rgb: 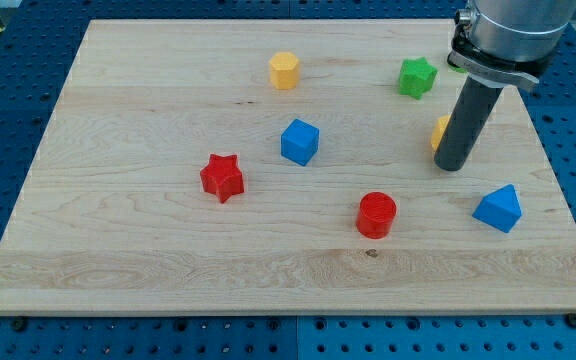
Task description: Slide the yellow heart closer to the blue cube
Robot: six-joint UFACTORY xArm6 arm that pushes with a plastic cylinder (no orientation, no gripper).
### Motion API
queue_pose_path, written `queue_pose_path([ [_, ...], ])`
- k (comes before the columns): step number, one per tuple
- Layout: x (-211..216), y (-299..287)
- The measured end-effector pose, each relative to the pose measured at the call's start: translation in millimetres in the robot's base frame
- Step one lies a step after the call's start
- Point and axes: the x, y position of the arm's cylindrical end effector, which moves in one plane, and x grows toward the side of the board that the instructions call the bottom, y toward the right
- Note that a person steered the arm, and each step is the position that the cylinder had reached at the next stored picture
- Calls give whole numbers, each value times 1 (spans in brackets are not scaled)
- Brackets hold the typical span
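The blue cube [300, 141] sits near the middle of the wooden board [148, 270]. A yellow block [438, 131] shows only as a small edge at the left side of my rod; its shape cannot be made out, and the rest is hidden behind the rod. My tip [450, 166] rests on the board at the view's right, just below and right of that yellow edge and far right of the blue cube. A yellow hexagonal block [284, 70] lies above and slightly left of the blue cube.
A green star [417, 77] lies left of the rod near the view's top. A red star [222, 177] lies lower left of the blue cube. A red cylinder [376, 214] and a blue wedge-like block [498, 208] lie toward the view's bottom right.
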Motion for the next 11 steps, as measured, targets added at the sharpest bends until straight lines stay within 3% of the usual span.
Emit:
queue_pose_path([
  [1,0,49],
  [2,-5,58],
  [6,-42,-4],
  [8,-68,-4],
  [11,-53,-87],
])
